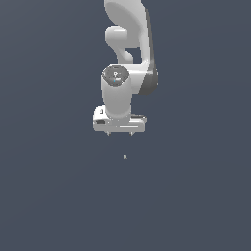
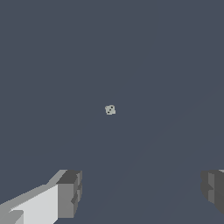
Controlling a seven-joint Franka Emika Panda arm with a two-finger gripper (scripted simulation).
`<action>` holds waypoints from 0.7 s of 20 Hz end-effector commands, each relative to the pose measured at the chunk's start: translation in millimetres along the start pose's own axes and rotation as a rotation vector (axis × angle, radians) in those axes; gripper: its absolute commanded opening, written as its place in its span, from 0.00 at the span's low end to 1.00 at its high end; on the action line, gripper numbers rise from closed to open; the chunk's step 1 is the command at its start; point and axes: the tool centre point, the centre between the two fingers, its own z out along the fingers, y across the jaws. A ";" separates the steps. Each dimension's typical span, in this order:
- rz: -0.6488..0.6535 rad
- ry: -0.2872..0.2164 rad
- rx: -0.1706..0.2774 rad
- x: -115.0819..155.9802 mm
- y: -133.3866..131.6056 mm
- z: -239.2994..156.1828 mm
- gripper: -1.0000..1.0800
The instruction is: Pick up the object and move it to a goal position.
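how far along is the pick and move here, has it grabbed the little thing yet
Nothing looks done yet. The object, a tiny pale grey speck, lies loose on the dark surface, below the gripper in the exterior view. In hand: the approach; the wrist view shows the speck ahead of the wide-open fingers, untouched. Left: descend, close on it, lift and carry it to the goal, which no picture shows.

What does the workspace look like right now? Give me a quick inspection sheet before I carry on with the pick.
Surface: plain dark grey-blue floor, uniform.
Job's things: the object, a tiny pale grey speck, lies on the floor, apart from the arm; goal position not marked.
Clutter: nothing seen.
Grippers: gripper hangs above the object, fingers spread wide, holding nothing.
Cables: nothing seen.
Surroundings: only the white arm; no walls or fixtures visible.
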 end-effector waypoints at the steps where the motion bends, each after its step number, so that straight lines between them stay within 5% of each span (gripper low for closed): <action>1: 0.000 0.000 0.000 0.0 0.0 0.0 0.96; 14: -0.051 -0.018 -0.003 -2.3 -22.6 -5.7 0.96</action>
